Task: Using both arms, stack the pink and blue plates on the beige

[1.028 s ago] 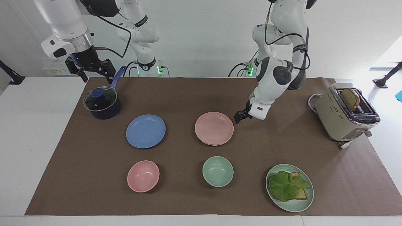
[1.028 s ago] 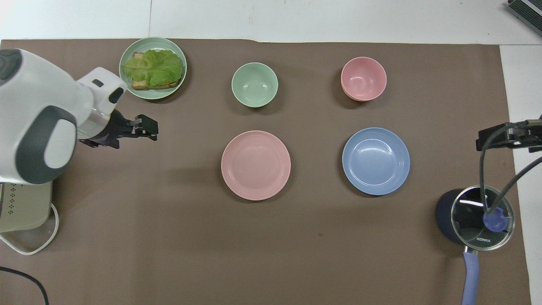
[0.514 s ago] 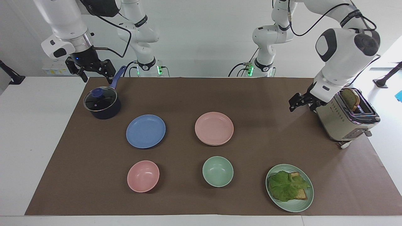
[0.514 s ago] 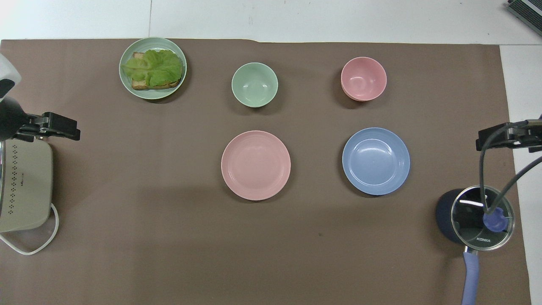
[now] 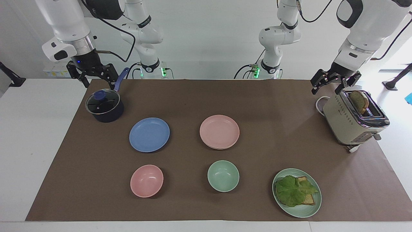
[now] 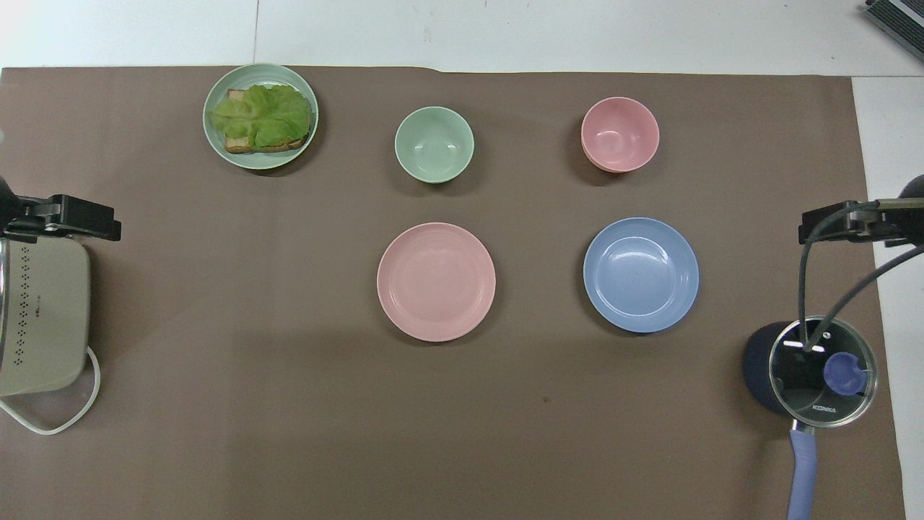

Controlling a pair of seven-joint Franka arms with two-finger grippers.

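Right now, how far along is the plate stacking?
Done: the pink plate sits on another plate whose pale rim shows beneath it, likely the beige one. In hand: nothing; the left gripper hangs open over the toaster, the right gripper open above the pot. Left: the blue plate, alone on the mat.

place: robotics lab staged as a kitchen | evidence: white robot arms point(image 5: 64, 29) mounted at a white table point(image 5: 32, 135), loose cables, bare white wall | kitchen props: brown mat point(image 5: 276, 135), toaster point(image 5: 354, 120), lidded saucepan point(image 5: 104, 108), bowls, plate of lettuce and toast point(image 5: 297, 193)
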